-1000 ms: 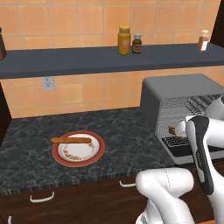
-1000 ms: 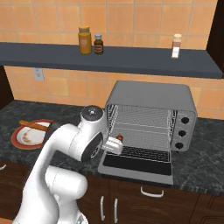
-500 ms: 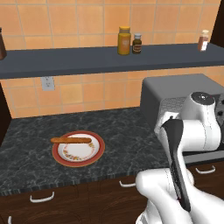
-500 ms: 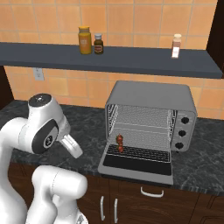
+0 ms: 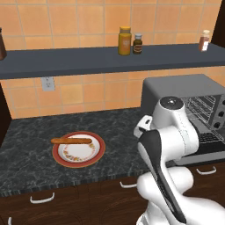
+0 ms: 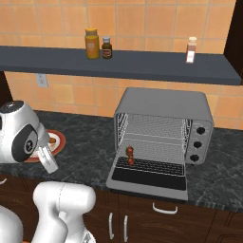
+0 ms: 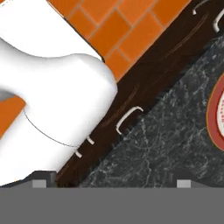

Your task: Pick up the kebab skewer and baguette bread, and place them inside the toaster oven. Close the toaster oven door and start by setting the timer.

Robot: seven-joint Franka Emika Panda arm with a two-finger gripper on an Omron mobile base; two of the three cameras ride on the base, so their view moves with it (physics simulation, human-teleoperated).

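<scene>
The baguette bread [image 5: 72,141] lies across the far side of a red-rimmed plate [image 5: 79,159] on the dark counter; the plate's edge [image 7: 217,114] shows at the right of the hand view. The kebab skewer [image 6: 129,155] stands at the front of the toaster oven [image 6: 163,107], by the left end of its rack. Its toaster oven door [image 6: 147,178] is dropped flat open. My gripper [image 7: 111,184] hangs open and empty over the counter's front edge, between plate and oven, its hand [image 6: 47,160] pointing down.
A dark shelf [image 5: 88,59] runs above the counter with jars [image 5: 125,40] and a spice bottle [image 6: 191,50]. Oven knobs [image 6: 197,142] sit on the right of the oven's face. Drawer handles [image 7: 127,118] line the cabinets below. My own arm [image 5: 169,132] blocks the oven's left side.
My arm has swung left, away from the oven mouth toward the plate. The kebab skewer, held at the oven a second ago, stays behind in the oven.
</scene>
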